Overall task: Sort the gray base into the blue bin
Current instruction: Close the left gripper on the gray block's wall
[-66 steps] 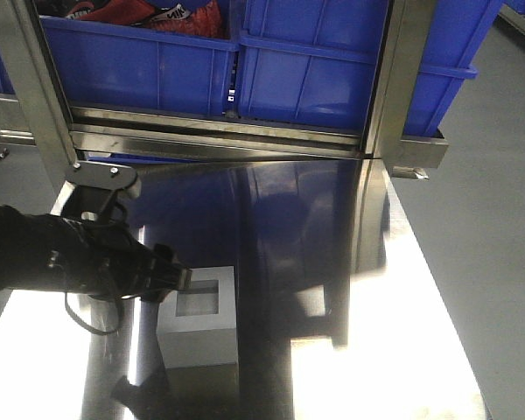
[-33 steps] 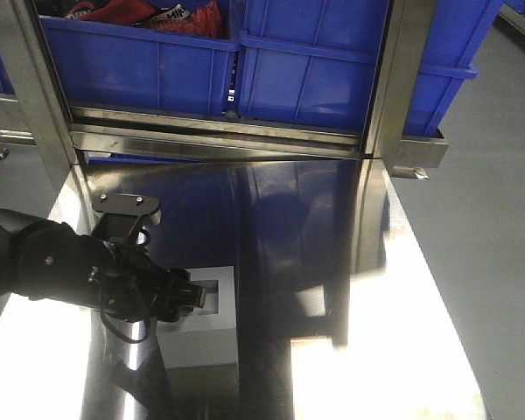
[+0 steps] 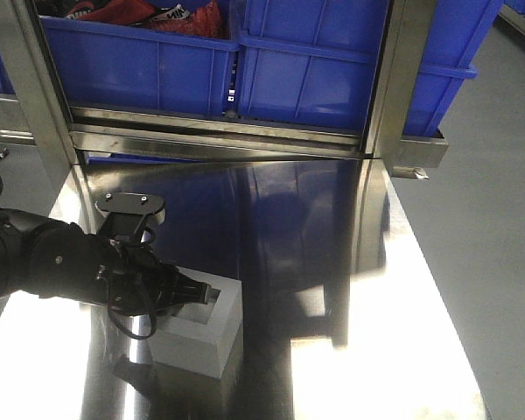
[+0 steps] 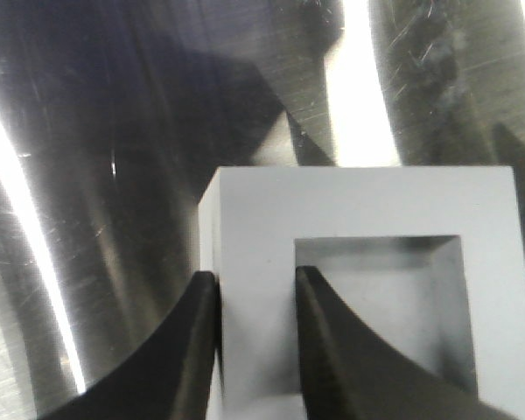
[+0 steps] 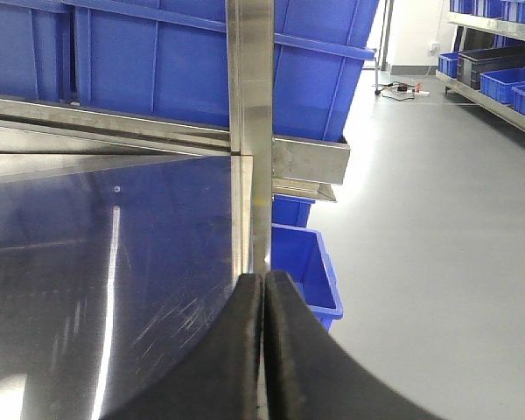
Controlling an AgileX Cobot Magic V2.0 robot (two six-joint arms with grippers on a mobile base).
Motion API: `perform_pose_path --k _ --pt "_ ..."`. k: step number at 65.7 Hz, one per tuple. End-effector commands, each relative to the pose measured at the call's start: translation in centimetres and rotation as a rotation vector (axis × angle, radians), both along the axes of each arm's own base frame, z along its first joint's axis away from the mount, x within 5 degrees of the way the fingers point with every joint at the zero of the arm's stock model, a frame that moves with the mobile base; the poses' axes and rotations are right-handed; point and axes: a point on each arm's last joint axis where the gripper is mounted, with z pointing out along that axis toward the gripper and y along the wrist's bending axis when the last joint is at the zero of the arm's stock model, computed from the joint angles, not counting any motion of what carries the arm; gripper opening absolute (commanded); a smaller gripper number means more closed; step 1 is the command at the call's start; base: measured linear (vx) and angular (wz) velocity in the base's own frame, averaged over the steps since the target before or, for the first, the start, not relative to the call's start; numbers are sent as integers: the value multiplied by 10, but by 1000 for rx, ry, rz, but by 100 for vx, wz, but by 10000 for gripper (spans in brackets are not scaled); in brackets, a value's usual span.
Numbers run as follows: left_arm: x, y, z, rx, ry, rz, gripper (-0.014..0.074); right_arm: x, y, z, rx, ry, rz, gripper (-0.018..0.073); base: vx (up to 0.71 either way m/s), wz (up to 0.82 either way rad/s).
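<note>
Grasps the gray base (image 3: 206, 337) with the left gripper (image 4: 254, 280), jaws clenched on one side wall of the block. Sets one of the dark fingers (image 4: 179, 367) against the outer face of that wall and the other inside the square recess, against the inner face. Leaves the recess facing up, with most of the block lying beyond the inner jaw and ahead of both tips. Position of the block: directly under the jaws, skewed to the edges of the steel table (image 3: 385, 289). Cannot tell whether the underside lies flat on the sheet or is raised at one edge.

Holds the right gripper (image 5: 262, 350) pressed together, fingertip to fingertip, with nothing between. Ahead of these jaws: bare table sheet, then a steel upright (image 5: 249, 105).

Position of the blue bin (image 3: 315, 79): well apart from the left jaws, past the far table edge, behind the steel frame rail (image 3: 219, 131), not touching the block.
</note>
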Motion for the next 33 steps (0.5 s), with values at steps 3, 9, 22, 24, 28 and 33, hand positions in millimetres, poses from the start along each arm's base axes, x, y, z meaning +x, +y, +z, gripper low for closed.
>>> perform_pose_path --k 3,9,22,24,28,33 --pt "3 -2 17 -44 -68 10 -8 0 0 2 -11 -71 0 -9 0 0" --pt "3 -3 17 -45 -72 11 -6 0 0 2 -11 -71 0 -9 0 0" --pt "1 -1 27 -62 -104 12 -6 0 0 2 -11 -71 0 -9 0 0" --pt "0 0 32 -72 -122 13 -6 0 0 2 -11 -71 0 -9 0 0" --pt "-3 1 42 -90 -159 13 -6 0 0 2 -11 -71 0 -9 0 0" --pt "-8 4 56 -107 -205 9 -6 0 0 2 -11 -71 0 -9 0 0"
